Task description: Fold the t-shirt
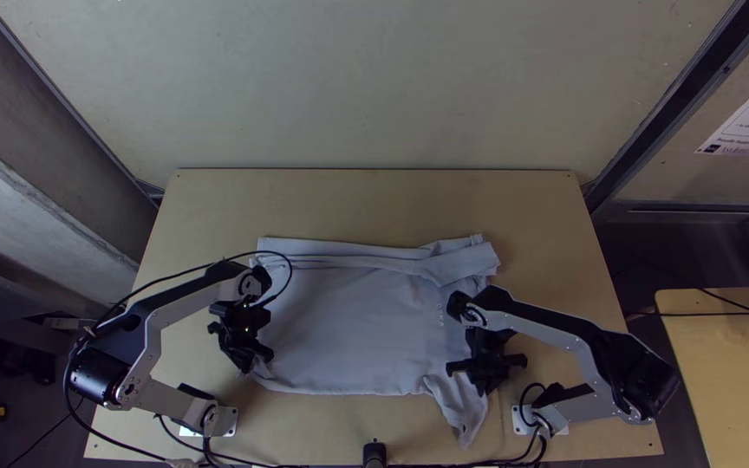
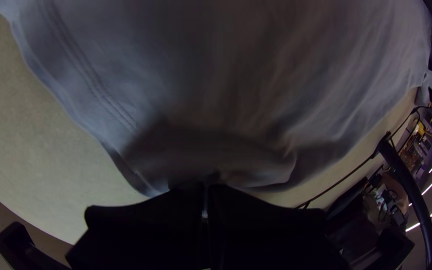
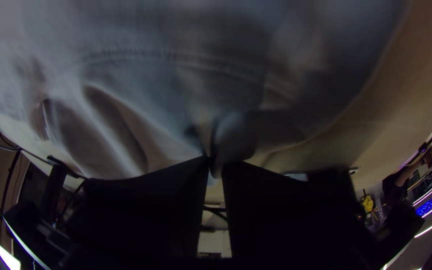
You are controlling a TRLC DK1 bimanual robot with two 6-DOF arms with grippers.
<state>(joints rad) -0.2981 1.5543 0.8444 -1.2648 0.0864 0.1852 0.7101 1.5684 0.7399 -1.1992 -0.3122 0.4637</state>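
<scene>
Working from the top view, I have the t-shirt [image 1: 357,316] laid broadly across the wooden table [image 1: 374,199], between the two arms. A band [image 1: 366,254] along its far side looks turned over, and a loose flap [image 1: 461,407], perhaps a sleeve, trails towards me beside the right gripper [image 1: 484,381]. The left gripper [image 1: 257,354] is down at the opposite near corner. I read that spacing as deliberate: with a hold at each end, I could bring the near side up as one panel, and the middle should sag less

In the left wrist view, my left fingers are nearly together, nipping the cloth right at its border, beside a double line of stitching [image 2: 88,75]. So little fabric in the tips should keep the fold line clean, though a shallow bite may slip

In the right wrist view, the tips are clenched on a gathered pinch of cloth, with creases fanning out from it and a curved seam [image 3: 176,56] just beyond. That bunching probably gives a firmer hold, but I'd want the flap tucked in before settling the fold
</scene>
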